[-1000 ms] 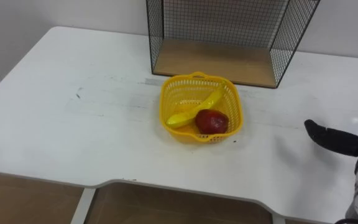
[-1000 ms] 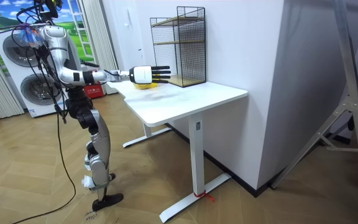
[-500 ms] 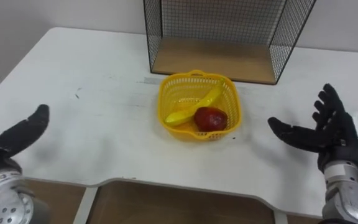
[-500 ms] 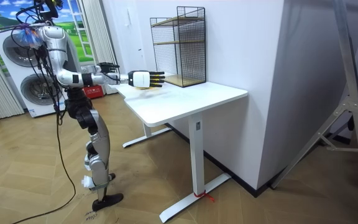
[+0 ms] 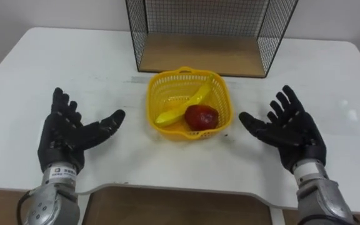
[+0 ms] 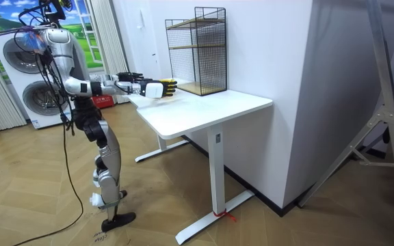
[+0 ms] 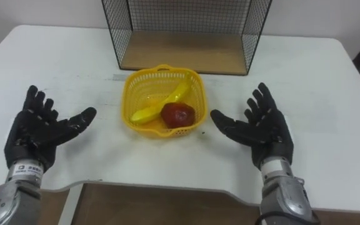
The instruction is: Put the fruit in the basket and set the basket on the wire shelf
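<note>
A yellow plastic basket (image 5: 167, 100) (image 7: 140, 90) stands on the white table (image 5: 55, 69), just in front of the wire shelf (image 5: 200, 55). Inside it lie a yellow banana (image 5: 181, 107) and a red apple (image 5: 201, 117). My left hand (image 5: 67, 139) is open, palm turned inward, over the table to the left of the basket. My right hand (image 5: 292, 132) is open too, palm turned inward, to the right of the basket. Neither hand touches the basket. In the room view I stand at the table's end with both arms stretched over it toward the basket (image 6: 157, 93).
The wire shelf (image 7: 181, 50) has a wooden bottom board and black mesh walls, open toward me. In the room view it is a tall two-level rack (image 6: 198, 48) against the wall. Washing machines (image 6: 26, 82) stand behind me.
Both hands have come in over the table and now flank the basket, with the left arm risen from the lower left. The picture has shifted a little as my head moved.
</note>
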Available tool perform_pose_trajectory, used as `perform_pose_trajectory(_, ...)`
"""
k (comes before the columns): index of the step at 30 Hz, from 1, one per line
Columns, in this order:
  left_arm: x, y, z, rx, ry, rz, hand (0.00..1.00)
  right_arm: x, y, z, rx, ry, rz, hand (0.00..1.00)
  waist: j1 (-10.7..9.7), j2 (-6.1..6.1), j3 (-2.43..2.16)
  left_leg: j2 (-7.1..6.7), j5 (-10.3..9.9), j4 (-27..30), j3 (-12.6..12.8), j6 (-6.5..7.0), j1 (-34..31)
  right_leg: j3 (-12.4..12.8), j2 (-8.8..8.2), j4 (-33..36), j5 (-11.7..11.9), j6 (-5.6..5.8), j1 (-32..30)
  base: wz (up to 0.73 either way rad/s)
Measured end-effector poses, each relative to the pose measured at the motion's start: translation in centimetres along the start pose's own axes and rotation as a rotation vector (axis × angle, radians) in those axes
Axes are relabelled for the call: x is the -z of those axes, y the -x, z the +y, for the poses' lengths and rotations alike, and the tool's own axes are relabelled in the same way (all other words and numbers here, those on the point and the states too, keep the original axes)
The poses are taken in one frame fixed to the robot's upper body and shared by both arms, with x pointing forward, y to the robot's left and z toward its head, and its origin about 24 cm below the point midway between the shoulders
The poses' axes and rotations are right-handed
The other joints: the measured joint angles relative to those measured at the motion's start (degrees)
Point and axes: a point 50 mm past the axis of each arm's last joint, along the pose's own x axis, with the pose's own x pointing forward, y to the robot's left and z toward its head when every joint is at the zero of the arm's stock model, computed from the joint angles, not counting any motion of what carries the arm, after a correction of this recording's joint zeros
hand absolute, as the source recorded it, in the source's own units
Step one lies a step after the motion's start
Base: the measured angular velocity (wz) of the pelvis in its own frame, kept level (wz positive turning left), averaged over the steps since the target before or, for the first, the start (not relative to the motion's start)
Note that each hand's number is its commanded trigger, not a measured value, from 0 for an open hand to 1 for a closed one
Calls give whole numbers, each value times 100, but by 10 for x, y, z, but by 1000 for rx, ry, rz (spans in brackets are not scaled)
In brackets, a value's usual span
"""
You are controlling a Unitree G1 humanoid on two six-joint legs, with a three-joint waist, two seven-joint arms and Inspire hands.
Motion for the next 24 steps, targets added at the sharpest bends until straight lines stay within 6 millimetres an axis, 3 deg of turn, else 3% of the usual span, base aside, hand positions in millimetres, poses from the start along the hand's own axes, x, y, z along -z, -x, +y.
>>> perform_pose_trajectory(11, 9, 0, 2, 7, -3, 49, 0, 5, 0, 10, -63, -62, 19, 0, 6, 1, -7, 1, 0, 7, 1, 0, -63, -2, 1, 14, 2, 1, -63, 0)
perform_pose_trajectory(24, 16, -3, -15, 96, 8, 74, 0, 0, -7, 22, -118, -76, 4, 0, 15, 56, -39, 6, 1, 43, 18, 1, -70, 0, -2, 88, 5, -3, -100, 0)
